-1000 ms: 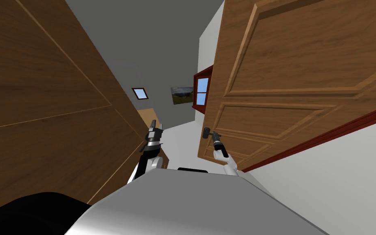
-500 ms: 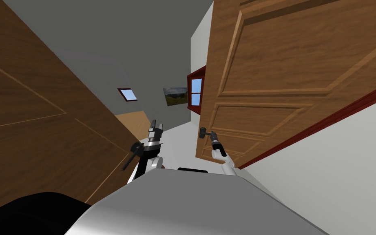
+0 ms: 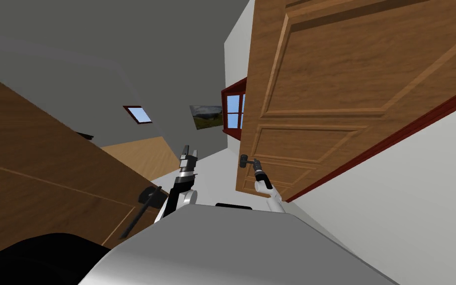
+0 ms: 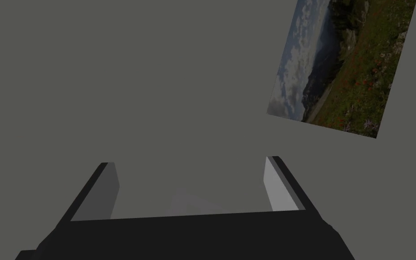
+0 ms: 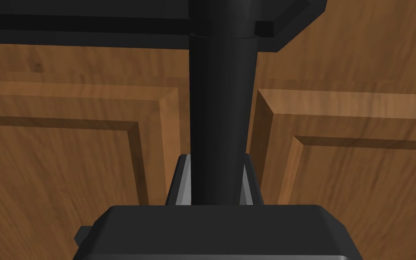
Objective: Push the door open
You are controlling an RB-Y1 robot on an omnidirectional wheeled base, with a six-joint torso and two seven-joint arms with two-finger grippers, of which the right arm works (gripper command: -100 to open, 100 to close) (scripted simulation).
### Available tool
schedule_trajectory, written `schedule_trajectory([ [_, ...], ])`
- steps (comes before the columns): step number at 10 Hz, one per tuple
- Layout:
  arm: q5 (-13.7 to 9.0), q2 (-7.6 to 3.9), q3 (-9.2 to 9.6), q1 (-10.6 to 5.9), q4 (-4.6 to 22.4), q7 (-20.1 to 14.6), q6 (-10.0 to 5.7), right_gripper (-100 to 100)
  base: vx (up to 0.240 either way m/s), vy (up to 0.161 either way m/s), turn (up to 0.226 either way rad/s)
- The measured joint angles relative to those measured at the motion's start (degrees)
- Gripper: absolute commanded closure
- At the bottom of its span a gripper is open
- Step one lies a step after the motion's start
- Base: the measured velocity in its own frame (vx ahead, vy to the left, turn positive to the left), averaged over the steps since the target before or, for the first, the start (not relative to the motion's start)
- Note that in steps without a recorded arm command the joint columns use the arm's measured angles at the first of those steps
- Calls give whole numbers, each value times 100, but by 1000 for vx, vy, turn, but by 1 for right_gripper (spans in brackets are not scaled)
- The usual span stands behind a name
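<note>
The panelled wooden door stands at my 1 o'clock, the right pincer clenched on its black handle. Rigid and likely heavy, it is best pushed from this handle by the free edge. The left pincer hangs released at 11 o'clock.
</note>
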Motion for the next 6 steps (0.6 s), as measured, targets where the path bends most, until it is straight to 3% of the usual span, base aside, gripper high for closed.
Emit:
schedule_trajectory([
  [6, -248, 61, 186, -155, 159, 275, -61, 100, 95, 42, -151],
])
